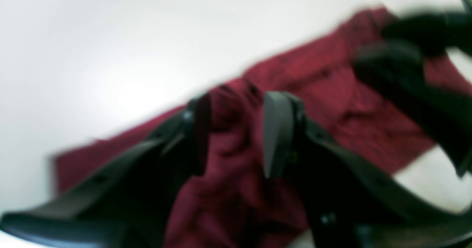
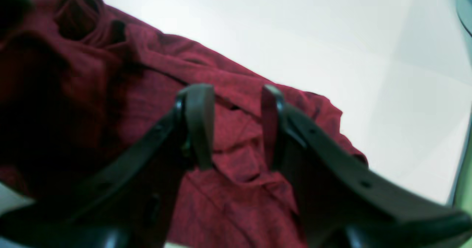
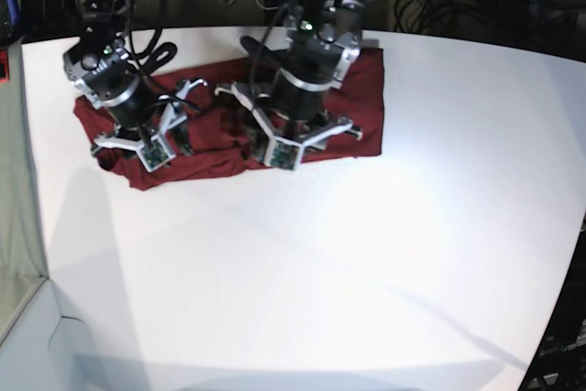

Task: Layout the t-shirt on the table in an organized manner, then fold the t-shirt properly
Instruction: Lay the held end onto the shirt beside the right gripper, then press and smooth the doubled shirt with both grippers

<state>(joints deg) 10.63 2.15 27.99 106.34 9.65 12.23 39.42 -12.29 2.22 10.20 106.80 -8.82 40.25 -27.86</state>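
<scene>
White counter (image 3: 366,254) is seen nearly bare, with dark cabling behind its far edge. T-shirt (image 3: 362,103) lies bunched and creased toward the far left of the base view, under both arms. Left claw (image 1: 236,133) is parted with a ridge of cloth risen between its jaws; grip cannot be told through the blur. Right claw (image 2: 236,126) is likewise parted over a wrinkled fold, cloth between, not visibly pinched. Layout looks unfinished: hem corners are best pinched, lifted and drawn apart until creases are pulled flat.
</scene>
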